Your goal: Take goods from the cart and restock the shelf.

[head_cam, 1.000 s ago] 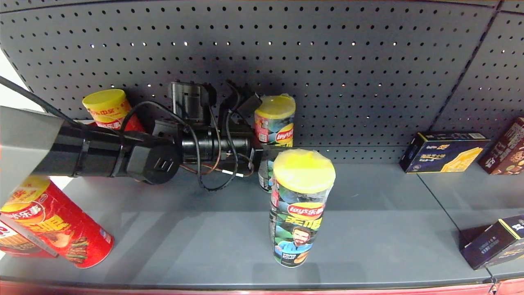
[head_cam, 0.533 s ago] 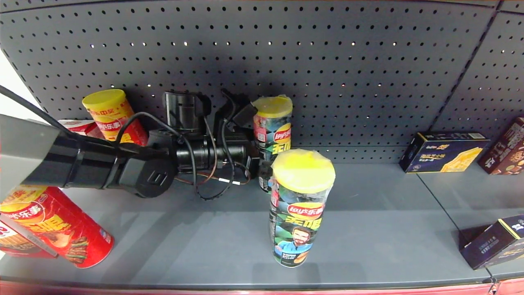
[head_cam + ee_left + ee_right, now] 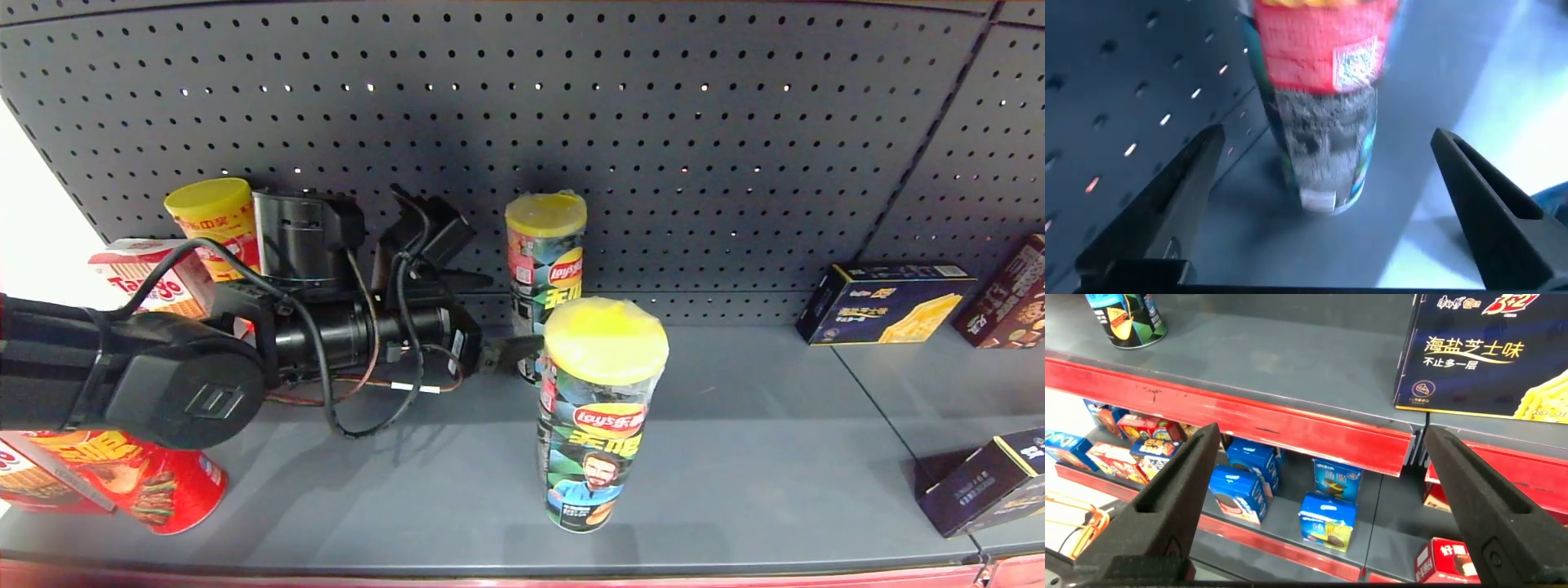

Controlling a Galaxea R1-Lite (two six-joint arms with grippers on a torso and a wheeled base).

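Two green chip cans with yellow lids stand upright on the grey shelf (image 3: 735,457): the rear can (image 3: 545,261) against the pegboard and the front can (image 3: 600,408) nearer the edge. My left gripper (image 3: 498,318) hangs open just left of the rear can, its fingers apart from it. In the left wrist view that can (image 3: 1323,106) stands beyond the spread fingers (image 3: 1167,220) of the left gripper (image 3: 1327,139). My right gripper (image 3: 1323,433) is open and holds nothing, hovering in front of the shelf's red front edge (image 3: 1290,420).
A red chip can (image 3: 139,474) stands at the front left. Another yellow-lidded can (image 3: 216,216) and a snack box (image 3: 151,278) stand behind the left arm. Dark boxes (image 3: 886,302) (image 3: 988,482) sit at the right. Lower shelves hold several boxes (image 3: 1327,518).
My left arm has drawn back to the left, away from the rear can. The can was right by the fingers before and now stands free by the pegboard.
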